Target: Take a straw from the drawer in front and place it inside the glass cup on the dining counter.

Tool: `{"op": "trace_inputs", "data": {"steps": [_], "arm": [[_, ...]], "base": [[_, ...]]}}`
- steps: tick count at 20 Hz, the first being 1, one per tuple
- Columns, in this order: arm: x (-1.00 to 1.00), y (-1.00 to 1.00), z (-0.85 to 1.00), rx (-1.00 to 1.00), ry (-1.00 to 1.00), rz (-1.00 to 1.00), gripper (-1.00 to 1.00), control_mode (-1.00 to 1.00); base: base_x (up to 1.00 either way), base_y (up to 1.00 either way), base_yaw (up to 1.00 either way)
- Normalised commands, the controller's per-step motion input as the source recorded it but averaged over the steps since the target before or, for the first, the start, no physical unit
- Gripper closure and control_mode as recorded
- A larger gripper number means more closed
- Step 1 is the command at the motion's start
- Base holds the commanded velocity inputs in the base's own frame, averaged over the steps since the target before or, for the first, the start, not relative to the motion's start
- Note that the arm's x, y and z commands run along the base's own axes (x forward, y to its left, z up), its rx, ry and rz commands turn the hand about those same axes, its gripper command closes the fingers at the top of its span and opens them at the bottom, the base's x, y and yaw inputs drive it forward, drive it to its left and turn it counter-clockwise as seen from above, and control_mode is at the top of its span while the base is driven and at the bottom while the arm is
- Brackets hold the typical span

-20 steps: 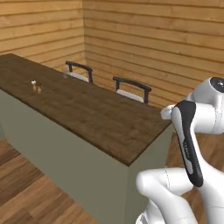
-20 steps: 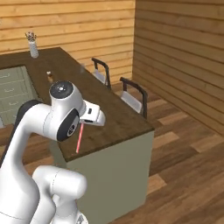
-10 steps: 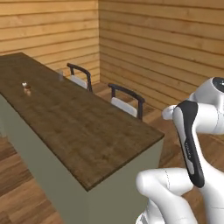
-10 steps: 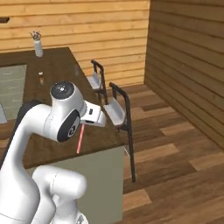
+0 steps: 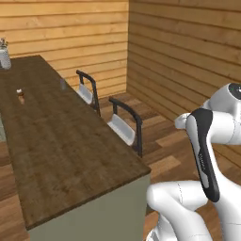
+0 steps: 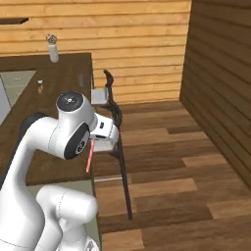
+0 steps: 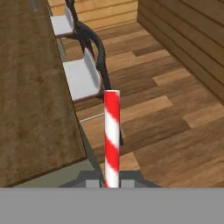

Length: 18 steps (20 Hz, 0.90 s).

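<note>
My gripper [image 6: 93, 143] is shut on the straw [image 6: 90, 157], a thin red stick hanging down beside the end of the dining counter [image 6: 59, 83]. In the hand view the straw [image 7: 112, 135] shows red and white stripes and rises from between the fingertips of the gripper [image 7: 112, 183], over wooden floor just off the dining counter [image 7: 30, 87]. The glass cup [image 5: 62, 84] stands far down the dining counter [image 5: 61, 141] near its stool-side edge, and appears as the small clear glass cup [image 6: 81, 80]. The drawer is out of view.
Two dark-framed stools [image 5: 125, 127] [image 5: 86, 92] stand along the counter's right side, the nearer stool [image 7: 82, 78] close beside the straw. A small shaker [image 5: 20, 96] and a vase [image 5: 4, 58] sit farther along the top. Open wood floor [image 6: 171, 166] reaches to the plank walls.
The whole scene has shifted in both base views, so the base has moved; the counter now runs away lengthwise. The arm keeps its pose, the straw still in the shut gripper.
</note>
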Motion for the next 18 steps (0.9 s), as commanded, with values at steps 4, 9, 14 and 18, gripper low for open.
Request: {"op": "trace_inputs", "data": {"steps": [4,9,14,18], "arm": [[0.00,0.00,0.00,0.00,0.00,0.00,1.00,1.00],[0.00,0.00,0.00,0.00,0.00,0.00,1.00,1.00],[0.00,0.00,0.00,0.00,0.00,0.00,1.00,1.00],[0.00,0.00,0.00,0.00,0.00,0.00,1.00,1.00]], "base": [[0.35,-0.96,0.41],[0.46,-0.94,0.41],[0.63,-0.81,0.43],[0.69,-0.70,0.47]]}}
